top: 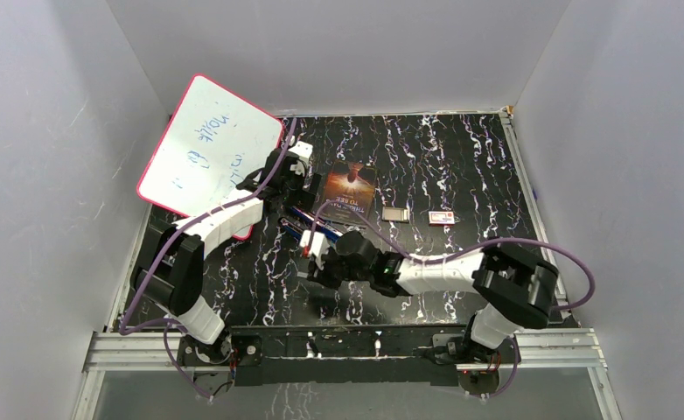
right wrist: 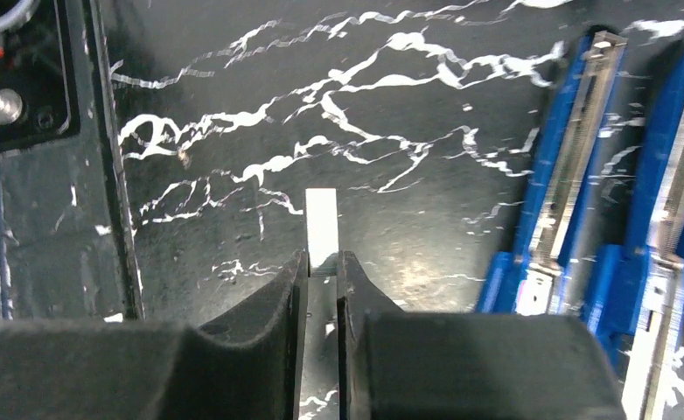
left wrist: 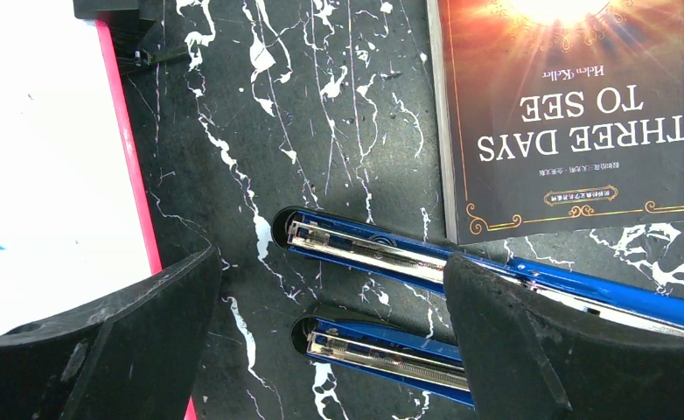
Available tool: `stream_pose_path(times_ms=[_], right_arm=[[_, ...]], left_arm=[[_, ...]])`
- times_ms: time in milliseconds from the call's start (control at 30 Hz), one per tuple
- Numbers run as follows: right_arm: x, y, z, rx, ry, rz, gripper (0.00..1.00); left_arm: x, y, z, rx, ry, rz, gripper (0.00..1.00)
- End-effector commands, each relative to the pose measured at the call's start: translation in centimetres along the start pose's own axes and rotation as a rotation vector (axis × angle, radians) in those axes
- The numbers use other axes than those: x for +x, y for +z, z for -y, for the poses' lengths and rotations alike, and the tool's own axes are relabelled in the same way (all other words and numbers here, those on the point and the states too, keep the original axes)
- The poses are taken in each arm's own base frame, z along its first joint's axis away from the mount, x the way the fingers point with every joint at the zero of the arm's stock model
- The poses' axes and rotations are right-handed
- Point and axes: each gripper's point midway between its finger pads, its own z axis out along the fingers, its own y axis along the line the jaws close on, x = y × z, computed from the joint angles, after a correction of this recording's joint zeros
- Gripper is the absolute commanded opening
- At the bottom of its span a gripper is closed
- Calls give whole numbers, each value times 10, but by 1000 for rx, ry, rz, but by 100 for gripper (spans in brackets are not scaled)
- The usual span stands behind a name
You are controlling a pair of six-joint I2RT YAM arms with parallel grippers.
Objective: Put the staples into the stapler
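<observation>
Right gripper (right wrist: 322, 265): pinching staple strip (right wrist: 322, 223). Left gripper (left wrist: 330, 284): wide, empty, above open blue stapler (left wrist: 369, 252). Risk: thin strip twists, misses magazine.

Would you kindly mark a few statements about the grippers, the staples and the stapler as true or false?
1. The right gripper pinches a strip of staples. True.
2. The left gripper is shut. False: its fingers stand wide open over the blue stapler.
3. The held strip already sits in the stapler. False: it is held over the table, beside the stapler.
4. A book titled Three Days to See lies next to the stapler. True.
</observation>
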Motion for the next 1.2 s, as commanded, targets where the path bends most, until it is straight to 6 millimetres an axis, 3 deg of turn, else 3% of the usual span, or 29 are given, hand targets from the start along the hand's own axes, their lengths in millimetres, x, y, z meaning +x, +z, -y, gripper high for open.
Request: stream_pose_path(times_ms=[0, 167, 467, 567, 867, 1167], right_arm=[[-8, 20, -15, -35, -136, 57, 19], [0, 30, -29, -88, -149, 57, 19], [17, 43, -31, -96, -164, 27, 22], [32, 49, -31, -98, -161, -9, 24], [46, 46, -32, -104, -153, -44, 46], [72, 40, -34, -123, -142, -90, 45]], left_arm=[[-16, -14, -6, -13, -16, 48, 98], [-17, -16, -5, -6, -13, 53, 98], [-19, -17, -3, 6, -14, 61, 98], [-19, -18, -3, 8, -14, 63, 98], [-19, -18, -3, 9, -11, 64, 98], [-18, -17, -3, 8, -7, 60, 98]])
